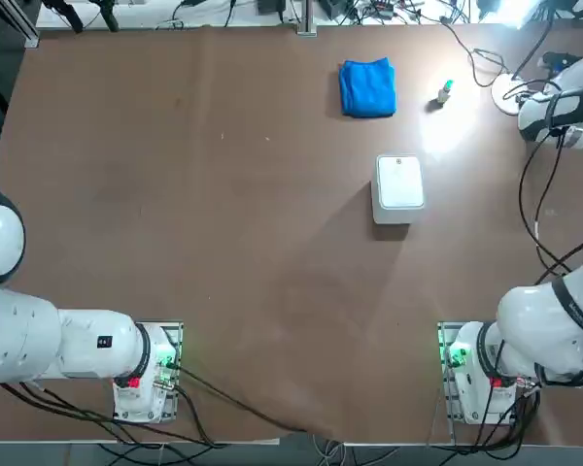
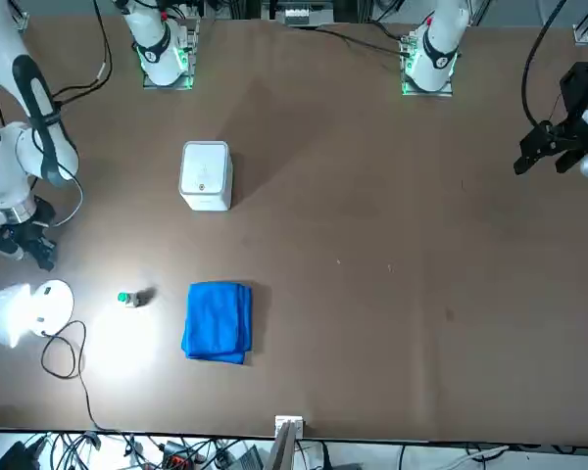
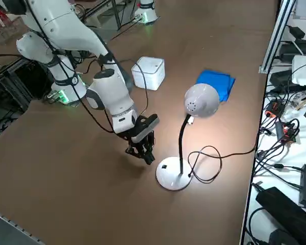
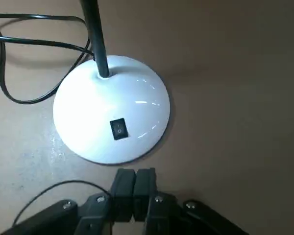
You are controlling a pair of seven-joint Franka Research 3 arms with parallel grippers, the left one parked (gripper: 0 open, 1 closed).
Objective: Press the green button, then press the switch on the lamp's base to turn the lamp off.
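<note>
The lamp (image 3: 201, 100) is lit and throws a bright patch on the table. The lamp's base (image 4: 111, 128) is a white round disc with a small black rocker switch (image 4: 118, 129) on its top. My right gripper (image 4: 135, 178) is shut with nothing in it. It hovers just beside the base (image 3: 172, 176), with its fingertips (image 3: 145, 153) pointing down, a little short of the switch. The green button (image 1: 446, 90) stands apart on the table, between the blue cloth and the lamp; it also shows in the front view (image 2: 125, 298).
A folded blue cloth (image 1: 367, 87) lies beside the button. A white rounded square box (image 1: 399, 184) sits toward the table's middle. The lamp's black cable (image 3: 209, 163) loops beside the base toward the cluttered table edge.
</note>
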